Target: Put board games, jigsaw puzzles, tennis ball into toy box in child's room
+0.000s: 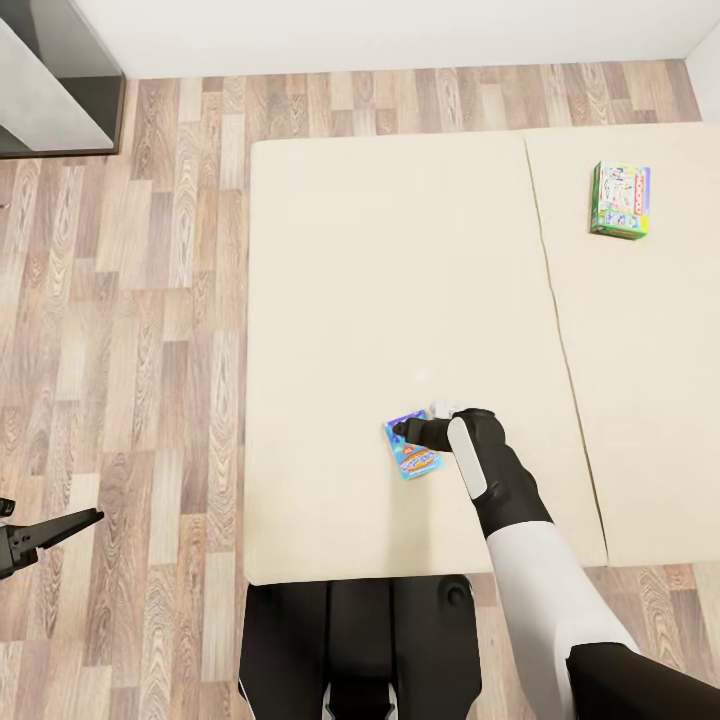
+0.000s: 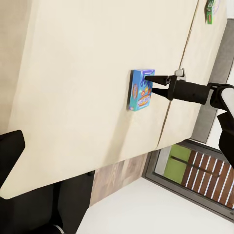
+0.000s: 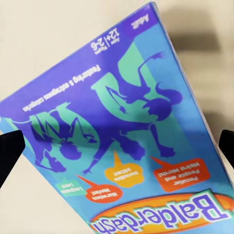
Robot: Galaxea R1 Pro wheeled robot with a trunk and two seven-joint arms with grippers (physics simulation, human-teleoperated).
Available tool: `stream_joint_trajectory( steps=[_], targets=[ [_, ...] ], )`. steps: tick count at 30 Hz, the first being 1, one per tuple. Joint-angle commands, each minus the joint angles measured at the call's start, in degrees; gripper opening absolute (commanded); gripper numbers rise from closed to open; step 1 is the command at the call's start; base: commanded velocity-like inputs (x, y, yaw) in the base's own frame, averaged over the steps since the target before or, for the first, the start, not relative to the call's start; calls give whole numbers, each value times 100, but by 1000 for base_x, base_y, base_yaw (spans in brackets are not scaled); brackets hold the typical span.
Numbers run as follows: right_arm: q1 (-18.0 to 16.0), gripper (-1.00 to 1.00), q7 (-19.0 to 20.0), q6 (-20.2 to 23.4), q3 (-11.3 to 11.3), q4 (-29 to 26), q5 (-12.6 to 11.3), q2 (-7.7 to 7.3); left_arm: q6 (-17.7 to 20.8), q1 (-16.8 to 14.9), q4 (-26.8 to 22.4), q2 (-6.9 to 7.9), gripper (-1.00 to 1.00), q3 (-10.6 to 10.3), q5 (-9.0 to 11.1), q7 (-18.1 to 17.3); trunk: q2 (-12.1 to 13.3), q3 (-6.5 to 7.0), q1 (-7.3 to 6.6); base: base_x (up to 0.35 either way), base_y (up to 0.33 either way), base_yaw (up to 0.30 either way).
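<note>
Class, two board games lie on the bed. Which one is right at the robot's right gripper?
The blue-purple Balderdash box, directly under the right gripper. The green-edged box lies far off on the other mattress section.

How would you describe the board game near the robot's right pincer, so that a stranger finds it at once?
Look at the beige bed, on its larger mattress section, near the edge closest to the robot. There the blue-purple board game lies flat under the right pincer. It reads "Balderdash" in an orange band, unlike the green-edged box far off on the other section.
</note>
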Motion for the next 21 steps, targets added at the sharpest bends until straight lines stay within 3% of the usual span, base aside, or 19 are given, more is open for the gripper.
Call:
stream_joint_trajectory(
  steps=[1,12,17,21],
  targets=[
    [-2,100,-53,19,-11,-5,-63,5,61,-1,-1,1,100,1,-8,-27,-9,-6,3,0,7,0],
    [-6,100,-53,27,-9,-5,-71,5,61,-1,1,1,100,0,-8,-27,-9,-6,3,0,36,0],
    [14,100,-45,34,-84,76,-115,5,84,-1,7,-161,100,2,8,-27,-9,-6,4,0,0,0],
    [17,100,-44,36,-87,75,-130,5,82,-1,7,-184,100,3,9,-27,-9,-6,4,0,0,0]
  ],
)
